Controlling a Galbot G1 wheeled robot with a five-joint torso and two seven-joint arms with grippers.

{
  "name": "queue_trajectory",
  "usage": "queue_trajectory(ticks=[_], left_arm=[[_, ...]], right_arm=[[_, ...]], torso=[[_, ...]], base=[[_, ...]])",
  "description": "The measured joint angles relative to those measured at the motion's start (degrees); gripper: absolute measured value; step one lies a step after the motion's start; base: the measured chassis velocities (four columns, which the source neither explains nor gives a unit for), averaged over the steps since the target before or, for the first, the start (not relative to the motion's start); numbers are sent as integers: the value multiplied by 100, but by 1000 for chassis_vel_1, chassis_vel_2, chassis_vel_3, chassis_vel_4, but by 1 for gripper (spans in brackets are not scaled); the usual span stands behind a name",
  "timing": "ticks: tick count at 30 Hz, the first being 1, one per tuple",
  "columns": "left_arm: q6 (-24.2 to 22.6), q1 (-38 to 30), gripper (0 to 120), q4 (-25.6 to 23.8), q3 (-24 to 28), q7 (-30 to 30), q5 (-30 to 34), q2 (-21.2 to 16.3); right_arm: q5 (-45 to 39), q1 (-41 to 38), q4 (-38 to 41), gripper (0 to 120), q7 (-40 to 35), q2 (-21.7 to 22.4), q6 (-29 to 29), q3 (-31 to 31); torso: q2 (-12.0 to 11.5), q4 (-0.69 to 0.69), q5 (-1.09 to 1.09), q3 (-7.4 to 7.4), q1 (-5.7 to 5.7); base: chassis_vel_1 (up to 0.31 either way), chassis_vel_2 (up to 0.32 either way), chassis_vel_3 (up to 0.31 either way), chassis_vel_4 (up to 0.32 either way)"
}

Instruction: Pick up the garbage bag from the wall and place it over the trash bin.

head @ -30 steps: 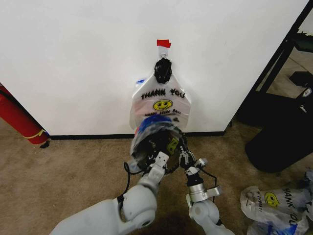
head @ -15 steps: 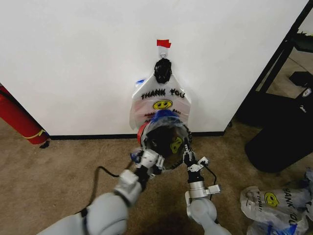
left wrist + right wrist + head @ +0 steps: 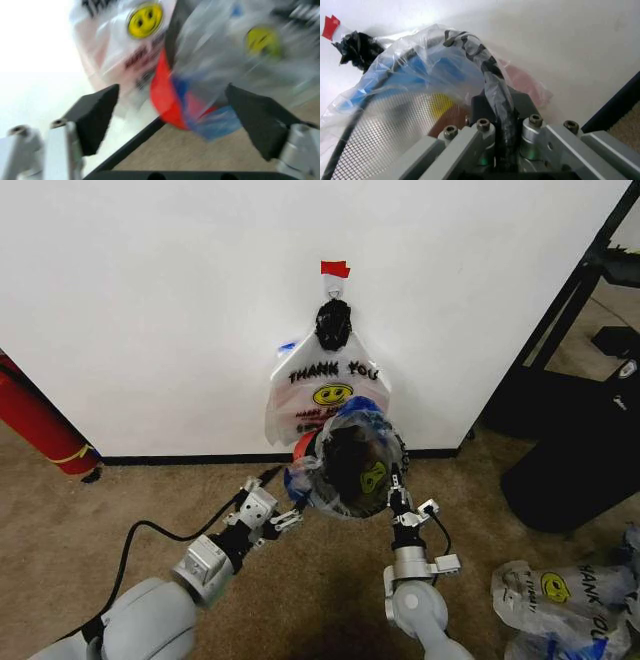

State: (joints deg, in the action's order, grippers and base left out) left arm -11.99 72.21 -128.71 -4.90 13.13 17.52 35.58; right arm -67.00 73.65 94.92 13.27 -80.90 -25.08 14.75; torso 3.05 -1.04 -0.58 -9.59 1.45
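The left arm has swung out to the left and let go: its gripper [image 3: 268, 511] now hangs just beside the bin [image 3: 352, 468], fingers spread and empty, where half a second ago it was up against the rim. The bin has tipped a little further toward the wall [image 3: 150, 300] and sits slightly higher in the head view.

The right gripper [image 3: 397, 492] carries the bin alone, pressed together on the wire rim with the bag [image 3: 372, 476] film caught under its fingers; the right wrist view shows rim and plastic running between them.

The bag is thin and slack, nearly weightless, slippery and easy to tear on the mesh. I'd take it at the mouth, by the blue handle part bunched on the left edge [image 3: 212, 120], rather than by the middle.

Hard to judge: how far the bag reaches round the far rim, since the bin's own body hides that side. The left wrist view is smeared by motion. Another bag hangs on the wall right behind.
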Motion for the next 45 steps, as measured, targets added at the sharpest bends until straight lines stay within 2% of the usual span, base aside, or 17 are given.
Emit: queue_trajectory(ticks=[3, 9, 11, 14, 15, 19, 20, 21, 22, 25, 27, 31, 32, 35, 45], left_arm=[[-9, -73, 95, 85, 48, 23, 136, 70], [-37, -374, 94, 222, 228, 143, 450, 357], [-21, -493, 89, 270, 289, 155, 543, 438], [-7, -641, 73, 386, 392, 143, 646, 529], [-7, -641, 73, 386, 392, 143, 646, 529], [45, -754, 60, 538, 467, 32, 656, 587], [142, -800, 52, 628, 468, -153, 656, 601], [213, -820, 51, 684, 455, -310, 654, 601], [283, -841, 43, 741, 430, -466, 652, 601], [422, -878, 37, 836, 388, -669, 639, 596], [585, -948, 27, 975, 369, -813, 596, 598], [678, -1009, 18, 1114, 383, -828, 538, 629], [701, -1021, 11, 1172, 392, -822, 498, 646], [662, -1026, 0, 1328, 414, -704, 356, 683], [471, -854, 0, 1635, 462, -621, -37, 676]], right_arm=[[-6, 48, 27, 1, 28, 22, 1, 7], [6, 144, 94, 1, 108, 51, 1, -3], [27, 158, 118, 1, 125, 50, 1, -15], [88, 170, 147, 1, 145, 40, 8, -35], [88, 170, 147, 1, 145, 40, 8, -35], [115, 174, 176, 1, 181, 30, 25, -53], [127, 174, 182, 1, 192, 27, 29, -60], [132, 174, 182, 1, 200, 26, 32, -62], [136, 174, 182, 1, 203, 24, 35, -63], [137, 172, 182, 1, 203, 20, 38, -63], [137, 170, 175, 1, 203, 15, 41, -66], [128, 170, 171, 1, 197, 9, 48, -77], [119, 171, 173, 1, 188, 4, 53, -81], [68, 186, 208, 1, 154, -5, 79, -98], [-74, 328, 396, 1, 71, -32, 171, -169]], torso=[[0, 1, 0, 0, 0], [0, 0, 0, 0, 0], [0, 0, 1, 0, 0], [0, 0, 1, 0, 0], [0, 0, 1, 0, 0], [0, 1, 0, 0, 0], [0, 0, 1, 0, 0], [0, 0, 1, 0, 0], [0, 1, 0, 0, 0], [0, 1, 1, 0, 0], [0, 1, 0, 0, 0], [0, 0, 1, 0, 0], [0, 1, 1, 0, 0], [0, 1, 0, 0, 0], [0, 1, 0, 0, 0]], base=[[0, 0, 0, 0], [0, 0, 0, 0], [0, 0, 0, 0], [0, 0, 0, 0], [0, 0, 0, 0], [0, 0, 0, 0], [0, 0, 0, 0], [0, 0, 0, 0], [0, 0, 0, 0], [0, 0, 0, 0], [0, 0, 0, 0], [0, 0, 0, 0], [0, 0, 0, 0], [0, 0, 0, 0], [0, 0, 0, 0]])
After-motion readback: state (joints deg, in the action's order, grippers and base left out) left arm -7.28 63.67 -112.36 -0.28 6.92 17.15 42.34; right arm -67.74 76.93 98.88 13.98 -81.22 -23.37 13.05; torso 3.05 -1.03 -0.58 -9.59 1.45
